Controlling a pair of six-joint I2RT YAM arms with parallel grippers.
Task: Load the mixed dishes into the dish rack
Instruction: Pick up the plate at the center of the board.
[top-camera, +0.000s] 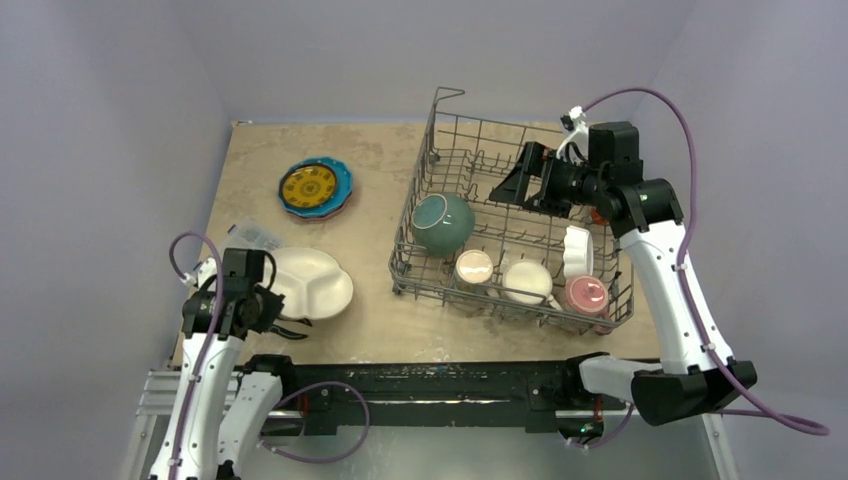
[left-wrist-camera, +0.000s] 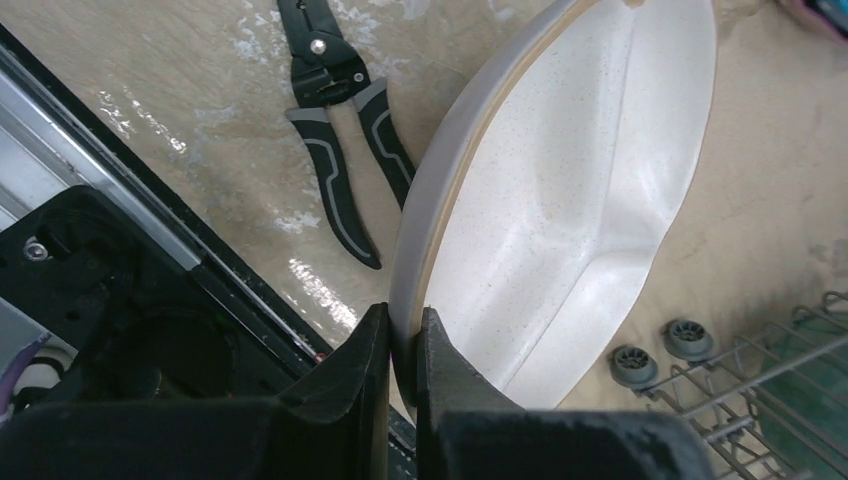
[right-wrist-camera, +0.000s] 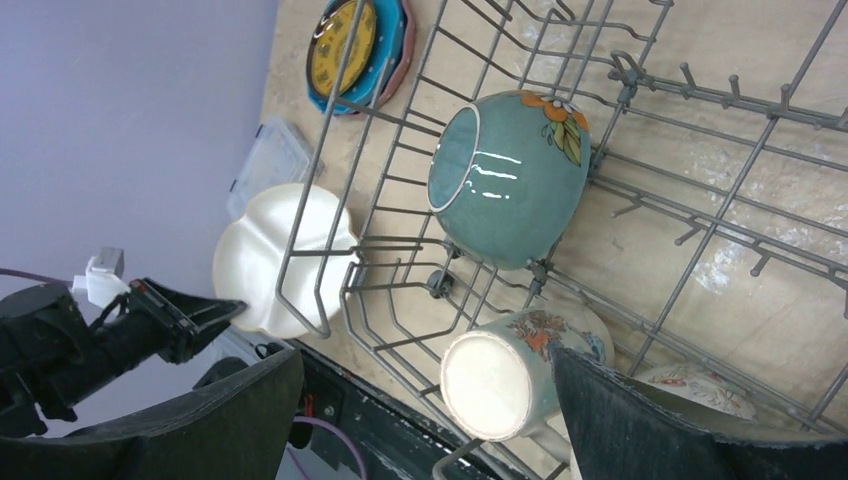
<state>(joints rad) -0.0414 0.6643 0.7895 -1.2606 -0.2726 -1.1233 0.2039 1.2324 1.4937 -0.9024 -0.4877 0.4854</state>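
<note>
- Left gripper (left-wrist-camera: 405, 340): black fingers clamped on the grey-edged rim of a glossy, speckled white divided plate (left-wrist-camera: 560, 200) by the counter's near-left corner.
- Black-and-grey-handled pliers (left-wrist-camera: 340, 130) lie just beside that plate, along the near edge.
- Right gripper (top-camera: 520, 180): fingers wide apart, holding nothing, above the grey wire dish rack (top-camera: 500, 130) on the counter's right half.
- In the rack a teal bowl (top-camera: 443, 222) lies on its side; mugs (top-camera: 473, 268) line the rack's near side.
- Scalloped plates (top-camera: 314, 188), yellow on top, are stacked toward the far-left corner.
- Counter (top-camera: 370, 160): mottled beige. Walls (top-camera: 100, 100): lavender.
</note>
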